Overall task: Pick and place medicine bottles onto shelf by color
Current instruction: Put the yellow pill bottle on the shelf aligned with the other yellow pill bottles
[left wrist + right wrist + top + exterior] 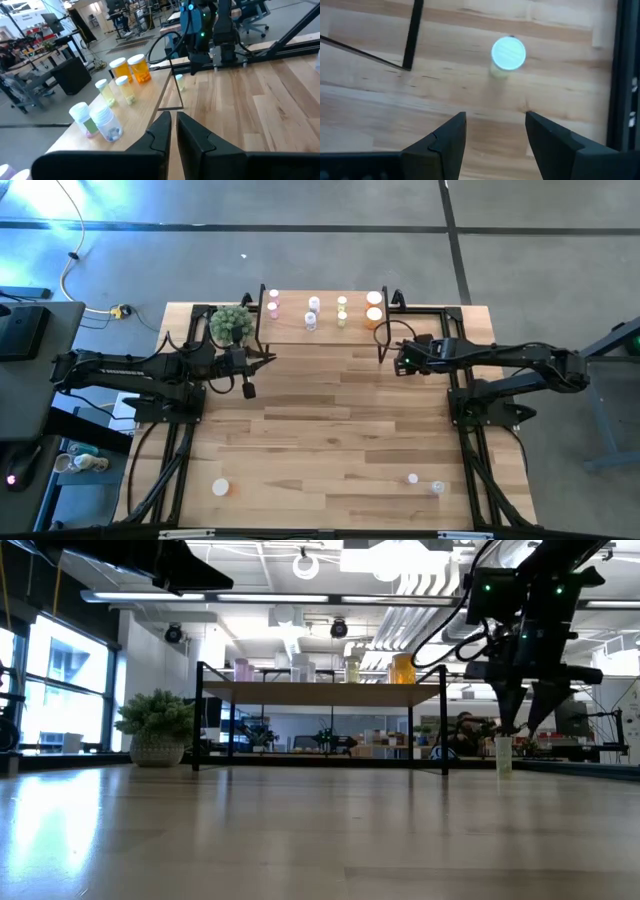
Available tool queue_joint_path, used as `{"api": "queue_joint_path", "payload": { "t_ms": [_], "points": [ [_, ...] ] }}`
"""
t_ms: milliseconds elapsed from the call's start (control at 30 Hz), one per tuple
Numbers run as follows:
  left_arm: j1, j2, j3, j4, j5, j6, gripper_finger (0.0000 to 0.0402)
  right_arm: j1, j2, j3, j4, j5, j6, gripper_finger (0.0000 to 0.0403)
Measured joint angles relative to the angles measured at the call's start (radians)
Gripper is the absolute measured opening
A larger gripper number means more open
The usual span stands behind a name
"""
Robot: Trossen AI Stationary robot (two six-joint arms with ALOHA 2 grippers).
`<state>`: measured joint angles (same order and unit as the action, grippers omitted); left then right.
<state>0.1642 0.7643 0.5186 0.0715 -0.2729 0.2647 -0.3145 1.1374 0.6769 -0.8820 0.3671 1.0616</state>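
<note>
Standing bottle (508, 53) beyond right hand (495, 131)

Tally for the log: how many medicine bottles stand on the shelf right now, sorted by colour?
On the shelf:
Pink bottles: 2
Whitish bottles: 2
Yellow-green bottles: 2
Orange bottles: 2
Total: 8

Bright ceiling lights (310, 562); glare across the tabletop (300, 830); blue flare upper left overhead; soft focus.
</note>
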Motion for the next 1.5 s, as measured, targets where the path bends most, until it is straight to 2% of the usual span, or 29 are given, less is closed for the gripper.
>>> {"api": "queue_joint_path", "payload": {
  "t_ms": [233,433,633,800,1033,1167,1300,1500],
  "points": [
    [0.000,0.000,0.000,0.000,0.000,0.000,0.0021,0.000,-0.009,0.038,-0.007,-0.008,-0.121,0.0196],
    [0.000,0.000,0.000,0.000,0.000,-0.002,0.0021,0.000,-0.095,0.061,-0.080,0.029,-0.106,0.0196],
    [0.000,0.000,0.000,0.000,0.000,-0.002,0.0021,-0.063,-0.230,0.061,-0.079,0.073,0.064,0.0196],
    [0.000,0.000,0.000,0.000,0.000,0.000,0.0021,-0.158,-0.279,0.061,-0.078,0.078,0.266,0.0196],
    [0.000,0.000,0.000,0.000,-0.015,-0.002,0.0021,-0.229,-0.226,0.061,-0.031,-0.062,0.418,0.0196],
    [0.000,0.000,0.000,-0.013,-0.067,-0.001,0.0021,-0.233,-0.175,0.061,0.030,-0.080,0.427,0.0196],
    [0.000,0.000,0.000,-0.032,-0.117,0.000,0.0021,-0.266,-0.122,0.061,0.006,-0.110,0.451,0.0196],
    [0.000,0.000,0.000,-0.050,-0.143,0.000,0.0021,-0.302,-0.046,0.061,0.030,-0.140,0.449,0.0196]
  ]
}}
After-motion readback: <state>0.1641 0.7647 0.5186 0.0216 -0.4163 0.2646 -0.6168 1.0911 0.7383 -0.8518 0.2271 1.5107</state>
